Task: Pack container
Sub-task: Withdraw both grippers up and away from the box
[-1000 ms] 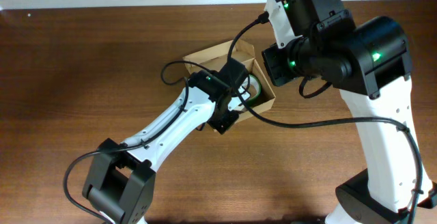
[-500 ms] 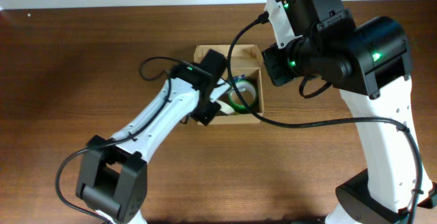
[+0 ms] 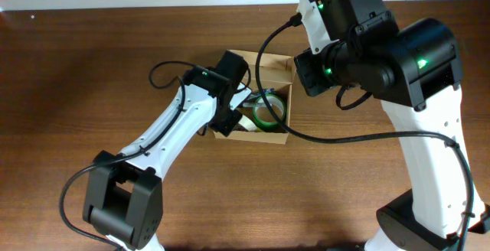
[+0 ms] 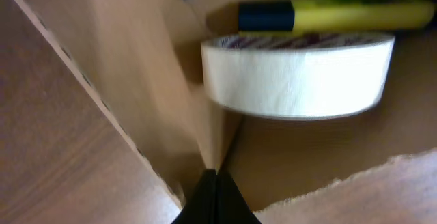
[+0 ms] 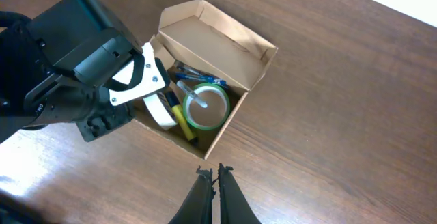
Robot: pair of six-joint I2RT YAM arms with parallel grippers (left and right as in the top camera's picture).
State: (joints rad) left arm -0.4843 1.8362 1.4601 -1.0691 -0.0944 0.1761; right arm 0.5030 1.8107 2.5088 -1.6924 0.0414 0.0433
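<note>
While your left fingers point(image 4: 213, 200) are shut on nothing at the inside of the container's point(image 4: 130, 67) near corner, at the bottom of the left wrist view, the brown worktop point(image 4: 54, 162) lies just outside the side wall. Just past the fingertips, inside the box, a white tape roll point(image 4: 297, 74) stands on its edge beside the wall. Behind it lies a yellow marker point(image 4: 355, 16) with a dark blue band.

From your right wrist, the right fingers point(image 5: 199, 197) are closed on nothing. They hang high over bare worktop on the near side of the container, well apart from it. Beyond them the tan box sits open. The marker lies between the white roll and a green tape roll point(image 5: 205, 106) that lies flat. Blue pens point(image 5: 188, 74) rest farther in, toward the back wall, and the flap lid point(image 5: 218, 36) stands raised at the far side.

Seen from overhead, the container sits near the middle of the worktop between your two arms. Your left arm point(image 3: 164, 132) reaches across to its left wall.
</note>
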